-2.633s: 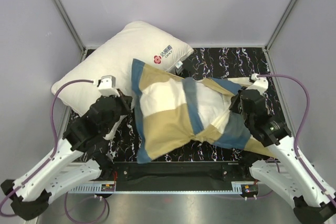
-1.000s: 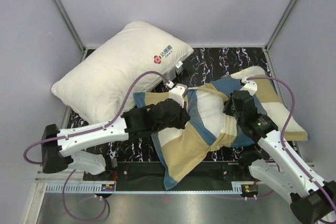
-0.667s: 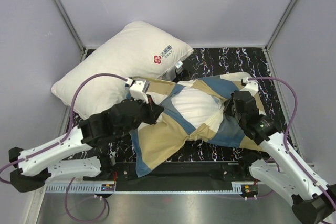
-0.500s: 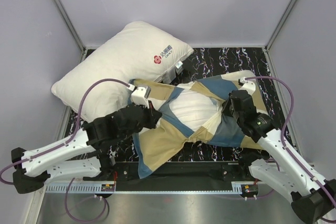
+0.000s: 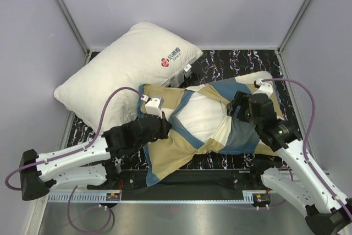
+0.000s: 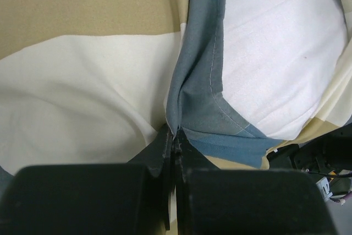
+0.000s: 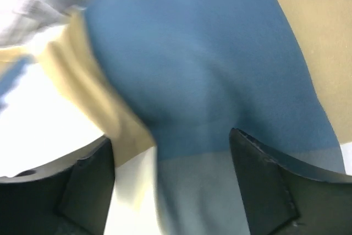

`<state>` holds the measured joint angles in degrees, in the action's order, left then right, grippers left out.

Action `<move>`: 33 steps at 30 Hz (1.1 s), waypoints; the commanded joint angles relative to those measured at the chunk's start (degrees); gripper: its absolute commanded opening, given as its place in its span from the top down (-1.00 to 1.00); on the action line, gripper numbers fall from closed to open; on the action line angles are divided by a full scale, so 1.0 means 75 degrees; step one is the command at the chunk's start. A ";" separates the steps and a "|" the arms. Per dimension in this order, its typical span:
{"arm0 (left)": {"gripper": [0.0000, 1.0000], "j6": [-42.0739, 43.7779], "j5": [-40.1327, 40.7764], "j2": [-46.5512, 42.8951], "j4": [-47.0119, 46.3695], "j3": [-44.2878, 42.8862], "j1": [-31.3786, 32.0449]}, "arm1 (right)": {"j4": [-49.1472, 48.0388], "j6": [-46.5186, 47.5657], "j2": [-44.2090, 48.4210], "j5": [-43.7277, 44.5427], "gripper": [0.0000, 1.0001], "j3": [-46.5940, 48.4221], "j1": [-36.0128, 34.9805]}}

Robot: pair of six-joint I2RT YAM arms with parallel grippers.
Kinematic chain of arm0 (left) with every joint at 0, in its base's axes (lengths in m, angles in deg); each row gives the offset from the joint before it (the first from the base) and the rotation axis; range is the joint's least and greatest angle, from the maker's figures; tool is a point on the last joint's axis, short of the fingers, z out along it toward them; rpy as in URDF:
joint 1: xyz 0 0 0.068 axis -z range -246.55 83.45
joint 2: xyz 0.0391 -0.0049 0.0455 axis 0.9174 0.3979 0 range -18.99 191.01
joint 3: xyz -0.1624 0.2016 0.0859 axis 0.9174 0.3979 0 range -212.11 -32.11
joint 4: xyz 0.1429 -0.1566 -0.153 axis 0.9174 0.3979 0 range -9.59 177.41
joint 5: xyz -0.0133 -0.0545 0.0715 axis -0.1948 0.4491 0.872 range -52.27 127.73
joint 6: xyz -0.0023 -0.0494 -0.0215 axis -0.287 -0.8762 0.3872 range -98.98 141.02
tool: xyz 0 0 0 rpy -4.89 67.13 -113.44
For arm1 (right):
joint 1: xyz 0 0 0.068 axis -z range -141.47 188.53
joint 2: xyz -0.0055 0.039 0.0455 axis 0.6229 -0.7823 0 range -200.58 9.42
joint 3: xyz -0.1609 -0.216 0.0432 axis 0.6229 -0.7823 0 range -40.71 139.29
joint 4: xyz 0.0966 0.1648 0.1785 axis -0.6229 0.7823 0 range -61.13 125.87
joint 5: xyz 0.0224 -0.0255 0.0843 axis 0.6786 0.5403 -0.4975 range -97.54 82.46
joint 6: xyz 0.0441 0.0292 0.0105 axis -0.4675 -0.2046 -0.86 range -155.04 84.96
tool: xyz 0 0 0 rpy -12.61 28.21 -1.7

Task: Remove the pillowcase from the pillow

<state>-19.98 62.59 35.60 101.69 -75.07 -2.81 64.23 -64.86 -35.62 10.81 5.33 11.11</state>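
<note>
left gripper (image 6: 173,136): I saw it pinched tight on the teal hem of the checked teal, tan and cream fabric pillowcase (image 5: 170,149), right at the case's mouth.
right gripper (image 7: 170,136): jaws stood wide, with teal cloth bulging between the fingers and nothing clamped that I could see.
pillow: the plump, plain off-white pillow (image 5: 201,116) lay mid-table on the black marbled table top (image 5: 231,61). Most of it was inside the case. One white patch was bared through the opening between the two grippers.
step: my read was peeling the mouth back off the pillow, with most of the job left.
how to do it well: I'd have the right gripper pin the pillow body itself, not the cloth. The left should pull the hem along the pillow's length, low and steady. A single-layer grip matters, because pinching both layers drags the pillow along.
left arm pose: stretched low from its base across the front, wrist over the near-left part of the case.
right arm pose: elbow bent, wrist tipped down onto the right end of the bundle.
nearby: a white pillow with a red logo (image 5: 126,70) sat back-left, just beside the case. I couldn't tell whether they touched.
</note>
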 commanded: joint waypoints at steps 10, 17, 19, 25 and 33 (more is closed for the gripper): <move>1.00 0.0028 -0.0057 0.0409 -0.0704 0.0033 -0.0074 | -0.0470 0.0731 -0.0252 -0.0915 -0.99 0.2217 -0.1520; 1.00 0.0087 -0.0081 0.0585 -0.0541 -0.0225 -0.0097 | -0.1174 0.0532 -0.1984 0.0787 -0.99 0.2357 -0.4722; 1.00 0.0099 -0.0069 0.0538 -0.0494 -0.0272 -0.0109 | -0.1117 0.0217 -0.2256 0.0950 -0.99 0.2194 -0.4793; 1.00 0.0145 0.0060 0.0129 -0.0248 -0.0202 -0.0121 | -0.1116 -0.0441 -0.1825 0.1666 -0.99 0.1352 -0.4793; 1.00 0.0215 0.0025 -0.0130 -0.0095 -0.0119 -0.0202 | -0.0483 -0.0968 -0.1635 0.1539 -0.99 0.0682 -0.4793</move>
<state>-19.49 61.87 35.62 100.64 -75.27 -3.59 58.79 -68.47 -45.78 20.65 12.52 -24.69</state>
